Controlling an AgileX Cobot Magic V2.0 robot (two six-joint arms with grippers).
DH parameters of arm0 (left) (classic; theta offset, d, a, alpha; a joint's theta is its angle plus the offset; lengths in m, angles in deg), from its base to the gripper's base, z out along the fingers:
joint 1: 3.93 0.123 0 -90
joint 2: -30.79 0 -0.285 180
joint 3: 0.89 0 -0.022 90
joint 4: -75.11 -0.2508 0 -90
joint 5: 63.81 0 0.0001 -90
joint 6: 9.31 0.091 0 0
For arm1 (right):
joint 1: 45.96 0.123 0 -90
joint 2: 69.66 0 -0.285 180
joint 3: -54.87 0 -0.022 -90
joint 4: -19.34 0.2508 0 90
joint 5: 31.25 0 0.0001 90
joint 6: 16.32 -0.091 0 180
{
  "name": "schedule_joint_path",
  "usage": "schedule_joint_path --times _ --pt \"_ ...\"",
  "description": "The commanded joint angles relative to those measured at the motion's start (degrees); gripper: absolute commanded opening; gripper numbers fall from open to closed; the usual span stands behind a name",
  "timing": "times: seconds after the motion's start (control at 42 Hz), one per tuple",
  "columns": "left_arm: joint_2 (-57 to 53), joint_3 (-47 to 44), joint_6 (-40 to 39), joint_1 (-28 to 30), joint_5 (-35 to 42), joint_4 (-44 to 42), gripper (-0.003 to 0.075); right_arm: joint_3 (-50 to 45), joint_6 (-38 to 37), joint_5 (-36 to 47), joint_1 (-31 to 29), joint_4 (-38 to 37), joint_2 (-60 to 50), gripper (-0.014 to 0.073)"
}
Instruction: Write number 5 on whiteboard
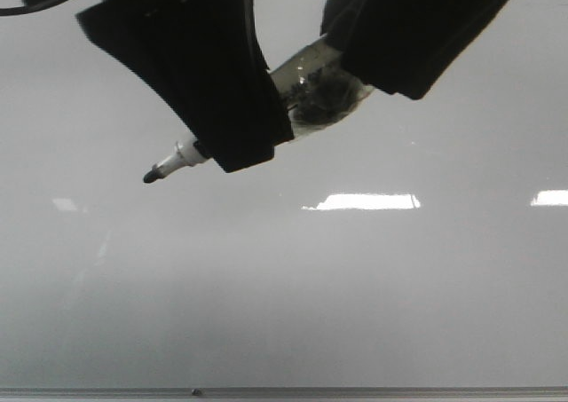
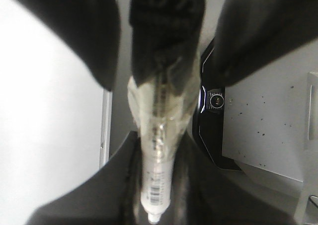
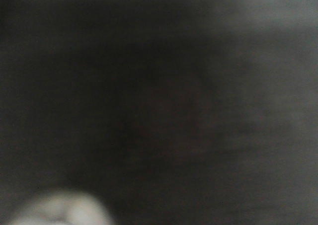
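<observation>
A: Left hand (image 1: 232, 109)?
B: Closed on marker (image 1: 177, 162), upper left of front view; tip just off whiteboard (image 1: 355, 295), contact unclear.
A: Number 5?
B: No stroke visible. Right hand: dark blur, state unreadable.

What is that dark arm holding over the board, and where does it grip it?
A white marker with a black tip, gripped around its taped barrel by the left gripper; the tip end sticks out free.

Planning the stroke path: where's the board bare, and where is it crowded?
Bare: the whiteboard from below the marker down to the metal edge strip, with nothing on it but light reflections. Crowded: the top, where both dark arms overhang.
</observation>
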Motion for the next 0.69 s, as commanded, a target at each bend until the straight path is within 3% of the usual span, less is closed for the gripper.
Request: schedule_joint_path --times 0.0,0.143,0.31,0.405,0.667 --pt "-1.82 1.4 0.08 -0.34 1.83 1.33 -0.0011 1.93 0.76 0.93 0.08 1.78 -1.25 0.0168" --pt "-1.82 1.4 -0.02 -0.34 1.69 1.33 0.0052 1.93 0.76 0.6 0.08 1.78 -1.25 0.0051" --pt "-1.82 1.4 -0.15 -0.34 1.93 1.33 0.0312 1.93 0.76 0.6 0.02 1.78 -1.25 0.0001" --pt "-1.93 1.4 -0.15 -0.34 2.35 1.33 0.0412 1.93 0.76 0.6 0.02 1.78 -1.25 0.0001" --pt "-3.05 1.4 -5.09 -0.08 0.96 -4.53 0.0425 1.93 0.76 0.42 -0.09 1.78 -1.25 0.0001"
